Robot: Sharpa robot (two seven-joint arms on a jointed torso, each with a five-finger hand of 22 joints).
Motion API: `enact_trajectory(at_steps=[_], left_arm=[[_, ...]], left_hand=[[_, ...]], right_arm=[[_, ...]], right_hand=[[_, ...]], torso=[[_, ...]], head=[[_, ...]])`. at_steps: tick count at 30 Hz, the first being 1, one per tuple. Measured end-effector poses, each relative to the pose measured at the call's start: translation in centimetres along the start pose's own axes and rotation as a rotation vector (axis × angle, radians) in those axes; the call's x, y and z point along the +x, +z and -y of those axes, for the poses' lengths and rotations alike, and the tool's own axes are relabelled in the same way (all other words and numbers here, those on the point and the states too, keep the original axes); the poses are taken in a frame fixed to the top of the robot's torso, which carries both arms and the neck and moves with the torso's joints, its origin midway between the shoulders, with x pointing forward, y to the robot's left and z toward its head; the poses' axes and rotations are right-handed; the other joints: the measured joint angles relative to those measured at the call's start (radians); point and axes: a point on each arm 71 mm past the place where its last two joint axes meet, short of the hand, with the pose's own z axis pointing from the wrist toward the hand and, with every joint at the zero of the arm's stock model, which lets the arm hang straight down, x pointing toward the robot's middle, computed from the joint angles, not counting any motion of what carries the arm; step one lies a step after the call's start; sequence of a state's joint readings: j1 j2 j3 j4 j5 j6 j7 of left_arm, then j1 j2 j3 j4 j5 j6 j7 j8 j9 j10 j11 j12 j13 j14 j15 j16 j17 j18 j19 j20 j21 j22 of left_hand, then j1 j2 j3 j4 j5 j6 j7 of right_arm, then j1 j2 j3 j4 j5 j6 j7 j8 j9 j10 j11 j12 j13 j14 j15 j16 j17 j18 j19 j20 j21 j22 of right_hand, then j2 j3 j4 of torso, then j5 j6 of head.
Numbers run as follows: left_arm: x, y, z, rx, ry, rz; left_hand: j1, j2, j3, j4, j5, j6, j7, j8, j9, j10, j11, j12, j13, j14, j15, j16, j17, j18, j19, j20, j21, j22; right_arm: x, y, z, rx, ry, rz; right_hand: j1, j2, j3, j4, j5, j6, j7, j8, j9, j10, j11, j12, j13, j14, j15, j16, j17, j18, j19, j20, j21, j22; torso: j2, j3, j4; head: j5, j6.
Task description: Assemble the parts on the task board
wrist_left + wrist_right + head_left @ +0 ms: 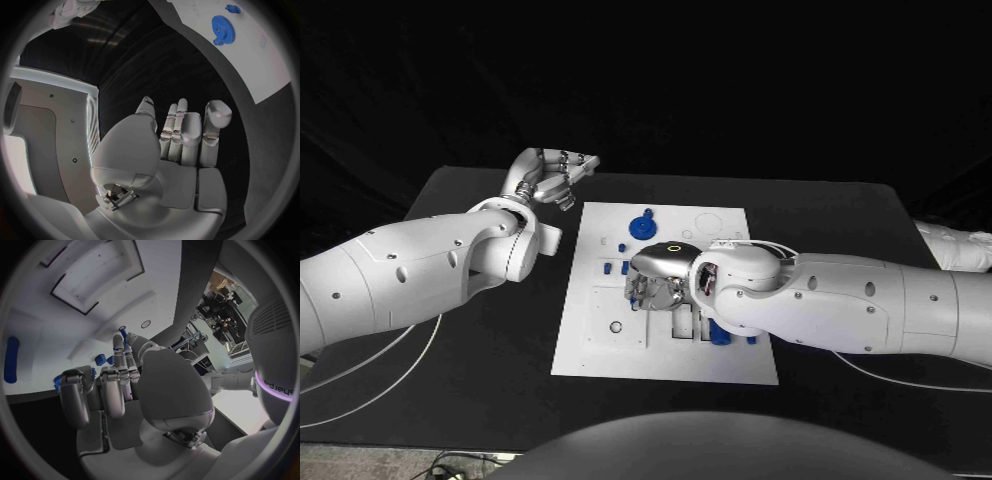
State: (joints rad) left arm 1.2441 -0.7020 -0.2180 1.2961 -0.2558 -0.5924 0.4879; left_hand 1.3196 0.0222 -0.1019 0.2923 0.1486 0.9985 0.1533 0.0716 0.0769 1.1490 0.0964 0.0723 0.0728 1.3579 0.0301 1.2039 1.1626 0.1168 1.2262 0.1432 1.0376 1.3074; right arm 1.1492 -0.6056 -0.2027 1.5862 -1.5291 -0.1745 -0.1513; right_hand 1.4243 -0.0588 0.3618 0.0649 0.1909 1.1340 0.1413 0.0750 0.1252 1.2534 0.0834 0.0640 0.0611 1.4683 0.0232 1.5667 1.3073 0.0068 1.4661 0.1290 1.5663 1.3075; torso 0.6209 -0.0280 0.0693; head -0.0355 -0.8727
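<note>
The white task board (596, 345) lies in the middle of the black table. A blue gear (642, 226) (220, 30) rests near its far edge. Small blue parts (607, 268) sit on its left side, and more blue parts (720, 335) stand near its right side, beside my right arm. My right hand (656, 286) (119, 390) hangs over the board's middle with its fingers curled down. Blue pieces (100, 359) show between those fingers, and I cannot tell whether they are held. My left hand (553, 178) (184, 135) is raised off the board's far left corner and holds nothing.
A long blue piece (11, 360) lies on the board beside rectangular recesses (94, 270). Bare black table (473, 340) runs along both sides of the board. My right arm (848, 300) covers the board's right edge.
</note>
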Motion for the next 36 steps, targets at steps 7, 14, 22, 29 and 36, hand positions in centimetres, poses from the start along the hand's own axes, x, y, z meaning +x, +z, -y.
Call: enact_trajectory(at_steps=[7,14,22,29,36], left_arm=[[0.01,0.00,0.00,0.000,0.000,0.000],[0.00,0.01,0.00,0.000,0.000,0.000],[-0.03,0.00,-0.01,0.000,0.000,0.001],[-0.03,0.01,-0.02,0.000,0.000,0.000],[-0.03,0.01,-0.02,0.000,0.000,0.000]], left_hand=[[0.000,0.000,0.000,0.000,0.000,0.000,0.000,0.000,0.000,0.000,0.000,0.000,0.000,0.000,0.000,0.000,0.000,0.000,0.000,0.000,0.000,0.000],[0.000,0.000,0.000,0.000,0.000,0.000,0.000,0.000,0.000,0.000,0.000,0.000,0.000,0.000,0.000,0.000,0.000,0.000,0.000,0.000,0.000,0.000],[0.004,0.004,-0.007,-0.001,0.000,-0.004,0.004,0.000,0.000,0.000,0.000,0.000,0.001,-0.004,0.004,0.000,0.000,0.000,0.000,0.000,0.000,0.000],[0.004,0.004,-0.007,-0.001,0.000,-0.004,0.004,0.000,0.000,0.000,0.000,0.000,0.001,-0.004,0.004,0.000,0.000,0.000,0.000,0.000,0.000,0.000],[0.004,0.004,-0.007,-0.001,0.000,-0.004,0.004,0.000,0.000,0.000,0.000,0.000,0.001,-0.004,0.004,0.000,0.000,0.000,0.000,0.000,0.000,0.000]], right_arm=[[-0.02,-0.03,-0.04,-0.004,-0.020,0.002],[0.01,-0.07,-0.14,-0.008,-0.031,0.000],[0.04,-0.11,-0.19,-0.011,-0.039,-0.007],[0.07,-0.11,-0.26,-0.014,-0.046,-0.012],[0.09,-0.06,-0.40,-0.020,-0.065,-0.015]], right_hand=[[0.000,0.000,0.000,0.000,0.000,0.000,0.000,0.002,0.001,0.000,0.000,0.000,0.000,0.000,0.000,0.000,0.000,0.000,0.000,0.000,0.000,0.000],[0.000,0.000,0.000,0.000,0.000,0.002,-0.002,0.002,0.001,0.000,0.000,0.000,0.000,0.000,0.000,0.000,0.001,0.000,0.000,0.000,0.000,0.000],[0.000,0.000,0.003,-0.003,-0.002,0.000,-0.003,0.001,0.001,0.000,0.000,0.000,0.000,0.000,0.000,0.000,0.001,0.000,0.000,0.000,0.000,0.000],[0.000,0.000,0.003,-0.003,-0.002,0.004,0.000,-0.002,0.001,-0.003,0.003,0.000,0.000,0.000,0.000,0.000,0.001,0.000,0.000,0.000,0.000,0.000],[0.000,0.000,0.007,-0.007,-0.003,0.004,0.000,-0.004,-0.002,-0.016,0.009,0.000,0.000,-0.004,0.004,0.000,0.001,0.000,0.000,0.007,0.000,0.000]], torso=[[0.000,0.0001,-0.0002],[0.000,0.0007,-0.0004],[0.000,0.0001,-0.0007],[0.000,0.0000,-0.0003],[0.000,-0.0001,0.0000]], head=[[0.000,0.000],[-0.001,0.000],[-0.003,0.000],[-0.005,0.000],[-0.007,0.000]])
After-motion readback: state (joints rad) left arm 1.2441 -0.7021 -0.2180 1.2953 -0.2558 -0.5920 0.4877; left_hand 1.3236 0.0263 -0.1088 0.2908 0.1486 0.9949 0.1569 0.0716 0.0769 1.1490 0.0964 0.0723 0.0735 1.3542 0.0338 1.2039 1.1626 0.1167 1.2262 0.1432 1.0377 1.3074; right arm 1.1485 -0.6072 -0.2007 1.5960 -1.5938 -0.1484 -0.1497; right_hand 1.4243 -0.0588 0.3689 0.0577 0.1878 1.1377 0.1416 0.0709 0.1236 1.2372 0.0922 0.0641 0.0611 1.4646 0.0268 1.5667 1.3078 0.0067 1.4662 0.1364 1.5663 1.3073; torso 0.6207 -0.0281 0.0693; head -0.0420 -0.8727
